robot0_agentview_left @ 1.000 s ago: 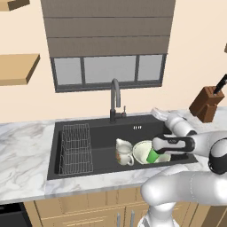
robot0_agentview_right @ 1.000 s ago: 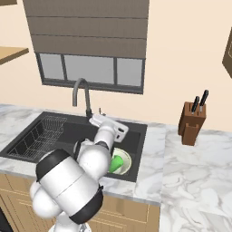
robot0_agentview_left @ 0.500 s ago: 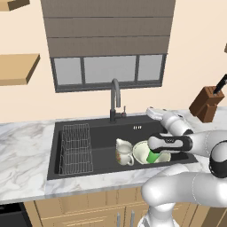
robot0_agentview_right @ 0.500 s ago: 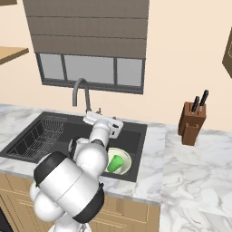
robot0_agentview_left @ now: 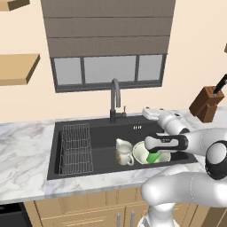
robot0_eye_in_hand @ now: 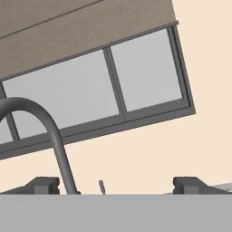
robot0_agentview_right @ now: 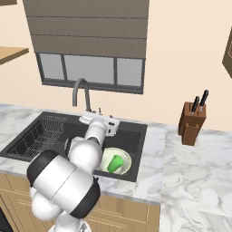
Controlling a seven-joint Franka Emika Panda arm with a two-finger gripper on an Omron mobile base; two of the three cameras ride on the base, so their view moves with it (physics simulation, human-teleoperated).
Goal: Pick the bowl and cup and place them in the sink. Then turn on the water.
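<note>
The gripper (robot0_eye_in_hand: 118, 185) is spread wide and holds nothing; in the hand view its two dark tips stand far apart, with the faucet (robot0_eye_in_hand: 54, 136) curving up on the left and its small lever (robot0_eye_in_hand: 101, 185) showing between the tips against the wall under the window (robot0_eye_in_hand: 113, 86). With both dishes down, the job left is, by my judgement, the water, and that is where trouble could come. The lever (robot0_agentview_left: 124, 109) is a thin stub just beside the faucet's stem, so the wide-set tips could pass either side of it and push nothing, or a tip could strike the neck and stop short. The hand sits tilted, so a push along the wrong line might slide off the lever. The forearm also hangs low over the dishes in the left base view, and a careless swing could clip them. The sink (robot0_agentview_left: 99, 130) holds a wire rack (robot0_agentview_left: 76, 148) on its left, a cream jug (robot0_agentview_left: 123, 152) in the middle and the bowl (robot0_agentview_right: 117, 161) to the right, close beside the jug. The green cup (robot0_agentview_right: 115, 163) lies tipped inside the bowl. No water runs.
</note>
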